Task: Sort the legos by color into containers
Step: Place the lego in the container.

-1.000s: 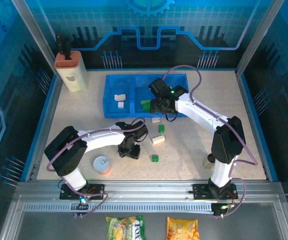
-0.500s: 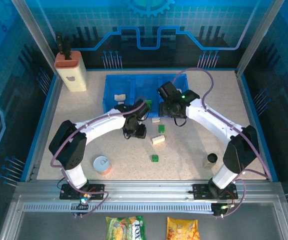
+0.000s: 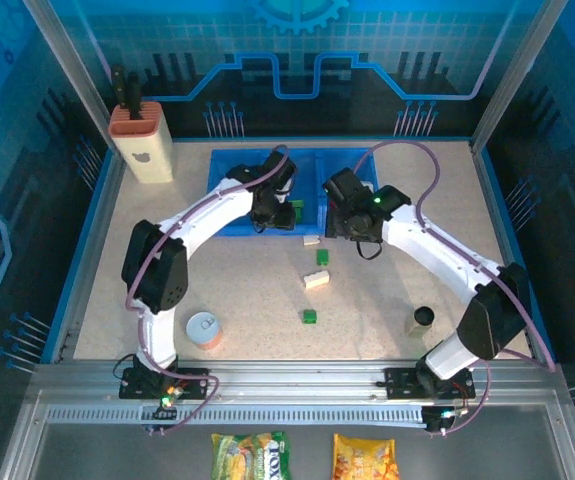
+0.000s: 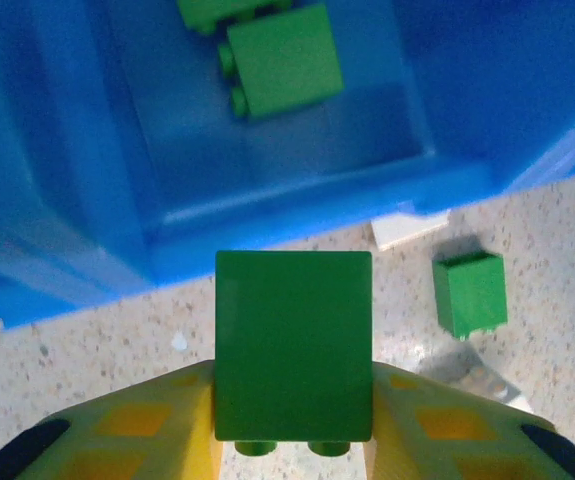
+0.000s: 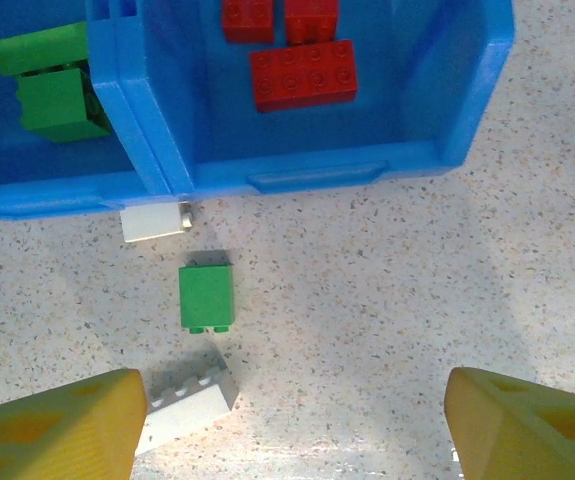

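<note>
Square green lego (image 4: 293,340), glossy, two studs at near edge, pinched in left claw (image 3: 270,208). Empty right claw (image 5: 287,420) spread wide above speckled desk (image 5: 387,300), before blue tray (image 5: 307,177).

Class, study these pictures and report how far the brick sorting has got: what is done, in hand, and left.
Done: red bricks lie in the blue tray's right compartment, green ones in the next.
In hand: the left pincer is shut on a green brick at the tray's near wall; the right pincer is open and empty.
Left on the table: small cream brick, long cream brick, middle green brick, near green brick.
</note>
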Motion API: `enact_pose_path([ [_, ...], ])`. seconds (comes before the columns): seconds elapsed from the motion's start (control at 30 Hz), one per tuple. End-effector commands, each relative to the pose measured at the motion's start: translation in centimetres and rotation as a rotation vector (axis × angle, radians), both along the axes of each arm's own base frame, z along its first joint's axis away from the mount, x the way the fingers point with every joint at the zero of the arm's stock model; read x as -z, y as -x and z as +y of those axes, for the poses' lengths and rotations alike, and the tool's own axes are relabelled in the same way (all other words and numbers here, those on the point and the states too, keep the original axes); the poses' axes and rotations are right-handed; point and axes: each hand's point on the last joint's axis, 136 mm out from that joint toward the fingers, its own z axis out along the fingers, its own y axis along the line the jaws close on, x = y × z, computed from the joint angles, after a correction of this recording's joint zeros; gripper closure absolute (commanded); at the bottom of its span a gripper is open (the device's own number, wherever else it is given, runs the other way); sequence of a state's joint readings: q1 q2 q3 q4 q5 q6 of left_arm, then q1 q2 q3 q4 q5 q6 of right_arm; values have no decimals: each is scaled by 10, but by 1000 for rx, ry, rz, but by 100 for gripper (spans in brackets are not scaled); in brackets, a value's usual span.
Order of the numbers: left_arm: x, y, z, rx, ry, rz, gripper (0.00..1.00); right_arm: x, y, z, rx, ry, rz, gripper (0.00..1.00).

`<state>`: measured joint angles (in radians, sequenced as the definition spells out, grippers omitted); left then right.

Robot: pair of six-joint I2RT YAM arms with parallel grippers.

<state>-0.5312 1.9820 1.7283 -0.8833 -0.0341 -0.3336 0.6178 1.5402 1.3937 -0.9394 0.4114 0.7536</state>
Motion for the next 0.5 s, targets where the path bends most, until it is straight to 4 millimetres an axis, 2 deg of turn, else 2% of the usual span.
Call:
enact_pose_path([
  [0.0, 5, -14, 4, 2, -40, 7, 61, -4, 9, -16, 45, 17, 1, 21],
  [0.17, 3, -44, -3, -20, -36, -36, 61, -4, 16, -20, 48, 30, 10, 21],
  [0.47, 9, -102, -4, -98, -10, -104, 61, -2, 31, -27, 56, 52, 23, 21],
])
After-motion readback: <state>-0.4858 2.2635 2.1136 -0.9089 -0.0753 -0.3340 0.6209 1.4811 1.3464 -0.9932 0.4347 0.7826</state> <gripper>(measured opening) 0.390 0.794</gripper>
